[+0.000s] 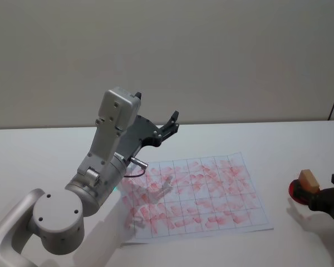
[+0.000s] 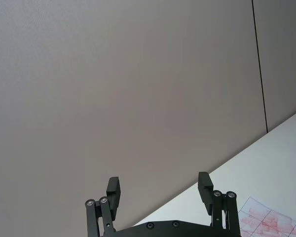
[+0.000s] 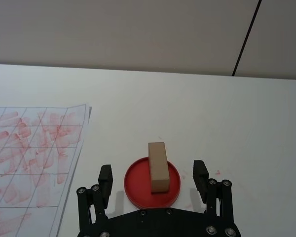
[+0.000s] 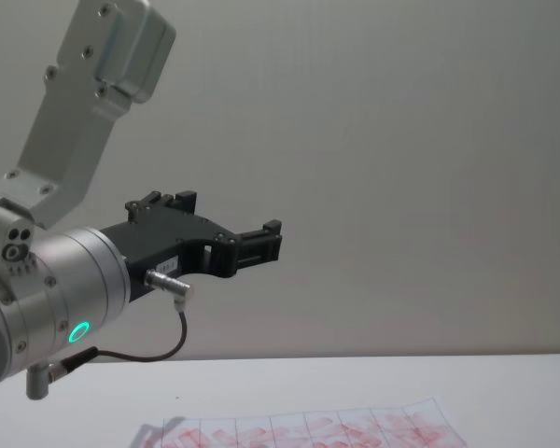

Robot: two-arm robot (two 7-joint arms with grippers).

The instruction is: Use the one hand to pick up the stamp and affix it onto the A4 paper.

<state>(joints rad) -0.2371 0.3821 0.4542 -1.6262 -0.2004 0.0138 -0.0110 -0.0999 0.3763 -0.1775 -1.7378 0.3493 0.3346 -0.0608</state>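
The right hand (image 3: 153, 169) has its fingers apart, just short of the stamp (image 3: 158, 168) standing on a red pad (image 3: 135, 190) beside the A4 paper (image 3: 34, 148), so I think it must slide in and squeeze next, while the left hand (image 2: 159, 190) hangs up high, fingers apart too.

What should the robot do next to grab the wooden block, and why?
Probably ease the right gripper forward, then close. Its fingers are open on either side of the stamp, which stands on the red pad, not yet gripped. The left gripper hangs raised near the A4 paper.
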